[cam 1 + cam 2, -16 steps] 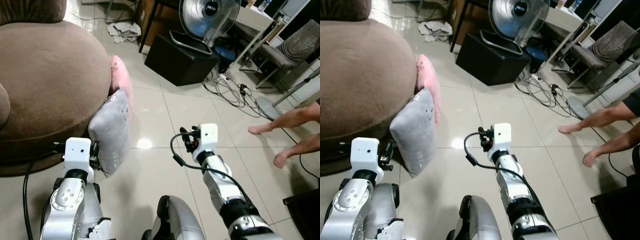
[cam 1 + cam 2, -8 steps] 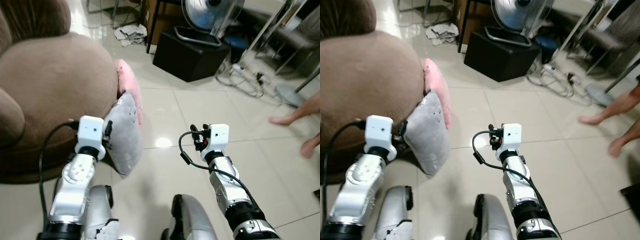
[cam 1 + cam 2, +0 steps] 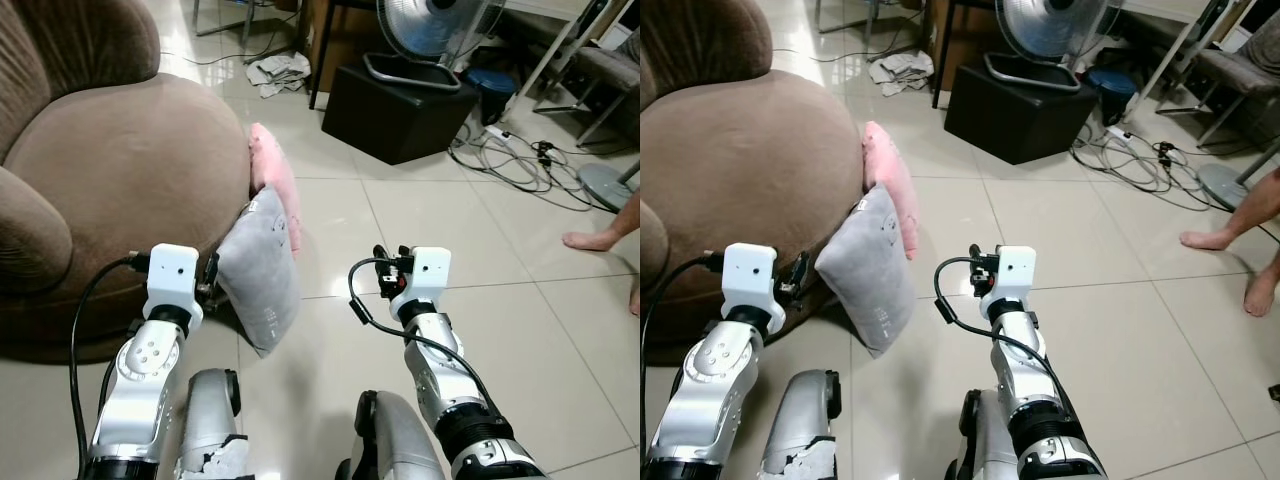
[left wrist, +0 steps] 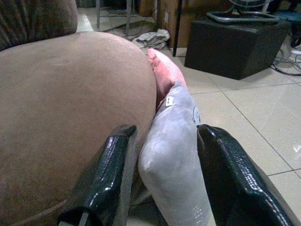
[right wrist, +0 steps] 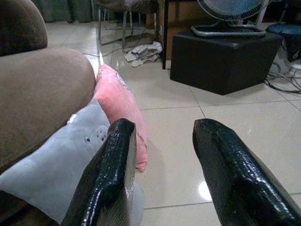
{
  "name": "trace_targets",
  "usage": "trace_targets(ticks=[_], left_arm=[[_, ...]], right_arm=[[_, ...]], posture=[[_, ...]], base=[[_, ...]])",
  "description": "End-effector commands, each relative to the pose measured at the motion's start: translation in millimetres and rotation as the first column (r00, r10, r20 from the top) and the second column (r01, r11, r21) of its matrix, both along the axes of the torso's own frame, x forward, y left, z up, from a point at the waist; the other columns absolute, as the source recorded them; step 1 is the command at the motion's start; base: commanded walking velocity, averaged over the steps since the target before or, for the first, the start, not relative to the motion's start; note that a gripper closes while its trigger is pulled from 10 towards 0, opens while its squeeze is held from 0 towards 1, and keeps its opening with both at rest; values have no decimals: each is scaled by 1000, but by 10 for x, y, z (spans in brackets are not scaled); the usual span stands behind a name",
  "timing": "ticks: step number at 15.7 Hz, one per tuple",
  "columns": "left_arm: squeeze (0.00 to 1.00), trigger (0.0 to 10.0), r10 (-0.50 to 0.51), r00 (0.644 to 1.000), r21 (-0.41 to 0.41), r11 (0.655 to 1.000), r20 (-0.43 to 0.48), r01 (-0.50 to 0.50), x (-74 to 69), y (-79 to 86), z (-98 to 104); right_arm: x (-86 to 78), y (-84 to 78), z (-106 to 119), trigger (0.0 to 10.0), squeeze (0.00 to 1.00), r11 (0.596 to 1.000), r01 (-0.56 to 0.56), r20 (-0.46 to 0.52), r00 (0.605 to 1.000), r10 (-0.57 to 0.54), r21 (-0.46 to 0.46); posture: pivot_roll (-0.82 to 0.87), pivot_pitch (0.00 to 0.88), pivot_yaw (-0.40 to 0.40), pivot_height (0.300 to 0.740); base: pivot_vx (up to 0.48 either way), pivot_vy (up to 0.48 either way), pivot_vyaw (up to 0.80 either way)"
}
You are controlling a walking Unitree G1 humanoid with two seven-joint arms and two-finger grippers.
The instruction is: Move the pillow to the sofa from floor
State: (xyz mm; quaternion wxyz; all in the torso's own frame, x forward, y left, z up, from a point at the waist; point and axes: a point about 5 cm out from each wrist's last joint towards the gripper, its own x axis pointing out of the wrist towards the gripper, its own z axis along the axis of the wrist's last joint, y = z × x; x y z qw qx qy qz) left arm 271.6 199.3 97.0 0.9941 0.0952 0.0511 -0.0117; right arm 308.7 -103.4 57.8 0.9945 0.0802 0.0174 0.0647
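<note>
Left wrist view: grey pillow (image 4: 176, 155) between fingers (image 4: 106, 183).

Both arms raised forward; left pincer (image 4: 162, 188) fingers spread wide, right pincer (image 5: 164, 174) fingers likewise apart.

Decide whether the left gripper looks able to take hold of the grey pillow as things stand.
Probably yes. The left gripper is open with the grey pillow's near corner between its fingers; the brown sofa crowds one finger.
</note>
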Motion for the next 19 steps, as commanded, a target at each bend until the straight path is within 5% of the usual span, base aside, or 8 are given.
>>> trace_targets(ticks=[1, 6, 10, 19], left_arm=[[0, 10000, -32, 999, 4, 999, 15, 32, -13, -29, 38], [0, 10000, -4, 1000, -35, 999, 18, 5, 58, 31, 51], [0, 10000, -50, 998, -56, 997, 37, 52, 69, -74, 24], [0, 10000, -123, 984, 21, 992, 126, 121, 154, -145, 132]], right_arm=[[2, -69, -21, 10000, 0, 999, 39, -5, 999, -39, 10], [17, -85, -53, 10000, 0, 999, 42, -44, 998, -42, -9], [3, -128, -75, 10000, 0, 1000, 6, -60, 998, -8, -25], [-52, -190, -57, 10000, 0, 998, -32, -15, 999, 32, -52]], posture=[[323, 100, -164, 600], [304, 86, -163, 600], [268, 73, -175, 600], [245, 53, -182, 600]], base=[[0, 0, 0], [0, 0, 0], [0, 0, 0], [0, 0, -708]])
